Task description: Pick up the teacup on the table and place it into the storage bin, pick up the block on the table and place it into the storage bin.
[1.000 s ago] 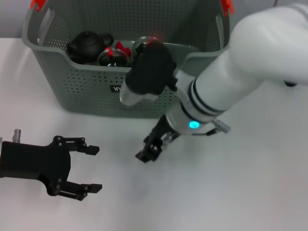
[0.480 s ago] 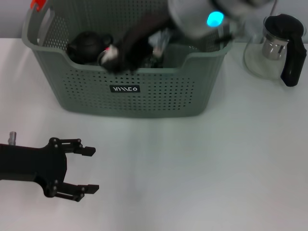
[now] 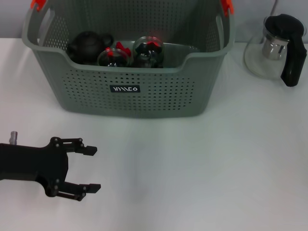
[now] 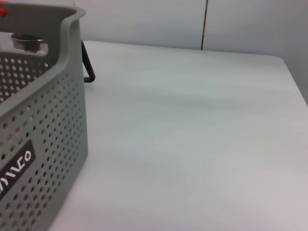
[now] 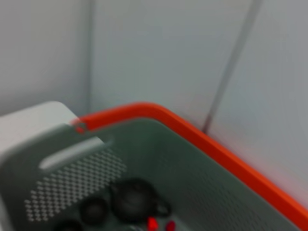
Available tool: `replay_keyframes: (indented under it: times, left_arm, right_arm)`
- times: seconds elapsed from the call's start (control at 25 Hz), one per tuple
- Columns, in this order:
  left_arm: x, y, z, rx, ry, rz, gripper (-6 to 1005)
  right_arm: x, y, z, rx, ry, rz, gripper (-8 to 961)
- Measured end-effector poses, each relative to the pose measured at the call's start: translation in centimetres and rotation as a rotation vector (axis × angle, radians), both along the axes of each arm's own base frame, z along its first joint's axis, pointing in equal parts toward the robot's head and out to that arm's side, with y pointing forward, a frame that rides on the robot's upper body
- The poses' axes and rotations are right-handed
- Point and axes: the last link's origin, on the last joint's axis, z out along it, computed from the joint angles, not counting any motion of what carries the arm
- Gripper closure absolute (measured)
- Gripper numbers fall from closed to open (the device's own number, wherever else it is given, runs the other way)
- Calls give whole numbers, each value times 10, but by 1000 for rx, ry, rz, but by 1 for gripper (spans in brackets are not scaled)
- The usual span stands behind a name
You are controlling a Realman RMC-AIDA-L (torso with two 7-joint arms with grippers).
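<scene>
Meanwhile the left tool (image 3: pixel 91 169) hangs wide apart above the table (image 3: pixel 202 163) before the storage bin (image 3: pixel 127 72).

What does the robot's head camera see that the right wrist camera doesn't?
Unlike the right wrist view, the head view shows the left claw, open over the white table, the glass pot beside the storage bin, and the bin's black label. Both views show the wall behind. Both show the bin and the black teapot inside.
</scene>
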Motion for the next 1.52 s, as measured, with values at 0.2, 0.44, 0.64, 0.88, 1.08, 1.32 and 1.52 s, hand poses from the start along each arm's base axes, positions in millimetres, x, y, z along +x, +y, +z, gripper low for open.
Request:
replay_keyframes:
  times: [0.2, 0.44, 0.64, 0.88, 1.08, 1.32, 1.52]
  left_arm:
    - [2, 2, 1, 14, -18, 11, 140]
    - [6, 4, 1, 31, -66, 26, 140]
    - [11, 7, 7, 78, -148, 57, 140]
    - [17, 2, 21, 158, -348, 74, 140]
    - [18, -6, 29, 173, -444, 83, 140]
    - [18, -10, 25, 182, -496, 103, 140]
    - [18, -11, 16, 166, -495, 113, 140]
  right_arm:
    - [24, 16, 2, 20, -15, -84, 510]
    - [28, 8, 16, 74, -2, -36, 304]
    - [32, -13, 28, 96, 59, 28, 84]
    - [47, -59, 31, 0, 229, 177, 28]
    - [79, -89, 31, -71, 340, 280, 17]
    - [131, -107, 5, -176, 387, 304, 15]
    - [174, -111, -34, -313, 415, 256, 15]
